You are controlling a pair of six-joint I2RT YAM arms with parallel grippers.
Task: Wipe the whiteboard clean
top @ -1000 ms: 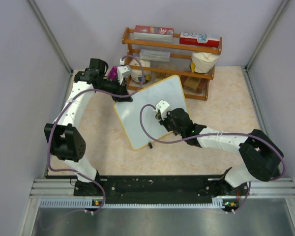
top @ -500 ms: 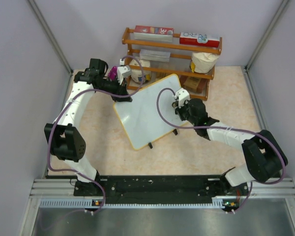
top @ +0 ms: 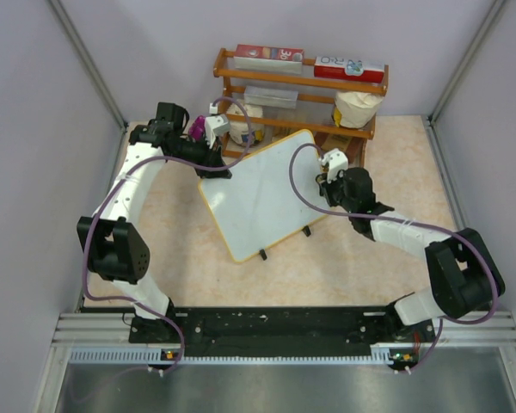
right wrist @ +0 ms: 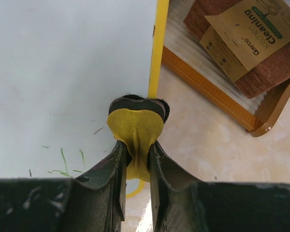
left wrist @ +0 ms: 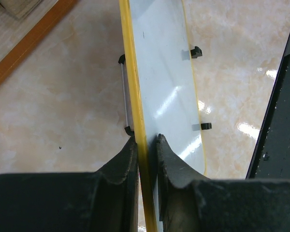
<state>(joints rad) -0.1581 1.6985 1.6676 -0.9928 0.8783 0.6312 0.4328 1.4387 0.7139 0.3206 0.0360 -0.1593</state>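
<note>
The whiteboard (top: pixel 262 194), white with a thin yellow frame and two black feet, stands tilted mid-table. My left gripper (top: pixel 215 168) is shut on its far left edge; in the left wrist view the fingers (left wrist: pixel 128 159) pinch the yellow frame (left wrist: pixel 135 96). My right gripper (top: pixel 325 182) is shut on a yellow eraser with a dark felt face (right wrist: pixel 135 125), pressed at the board's right edge (right wrist: pixel 157 53). Faint green marker strokes (right wrist: pixel 63 162) remain on the board (right wrist: pixel 63 63) left of the eraser.
A wooden shelf rack (top: pixel 297 82) stands behind the board, holding boxes, a white bag (top: pixel 357 107) and a brown cleaning-pad pack (right wrist: pixel 241 41). A purple object (top: pixel 195 127) sits by the left arm. Grey walls close both sides.
My right gripper has swept the eraser from the board's lower middle up and right to its right edge. The left gripper and the board have stayed put.
</note>
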